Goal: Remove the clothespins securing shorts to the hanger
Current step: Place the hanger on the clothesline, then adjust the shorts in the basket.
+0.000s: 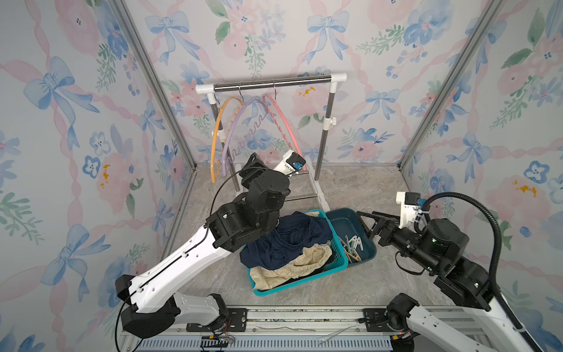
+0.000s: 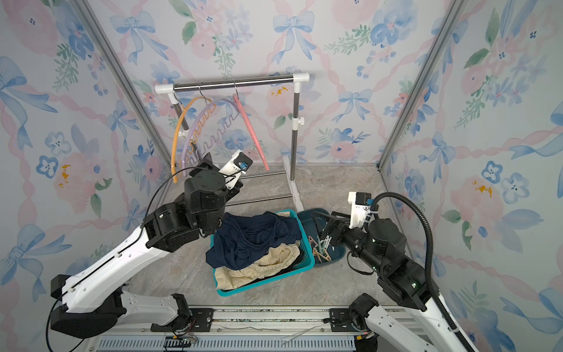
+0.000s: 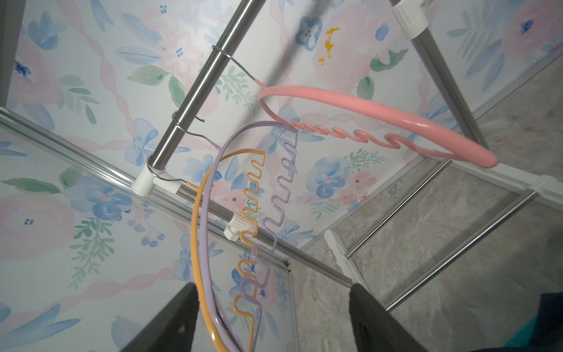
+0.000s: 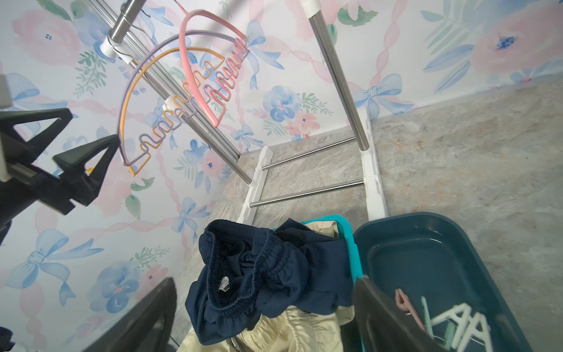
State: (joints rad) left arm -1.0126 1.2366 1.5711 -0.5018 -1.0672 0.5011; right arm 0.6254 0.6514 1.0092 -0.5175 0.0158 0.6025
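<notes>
Since shorts (image 1: pixel 286 240) sit in the basket (image 1: pixel 339 253) and clothespins (image 1: pixel 353 245) in the tray (image 1: pixel 347 219), left fingers (image 3: pixel 173 320) and right fingers (image 4: pixel 387 317) hang wide, empty.

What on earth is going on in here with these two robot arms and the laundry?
The unclipping job looks done: the hangers hang bare on the rack, the shorts lie heaped in the teal basket, and the clothespins sit in the dark tray beside it. The left gripper is open and empty near the hangers; the right gripper, also open, hovers by the tray.
</notes>
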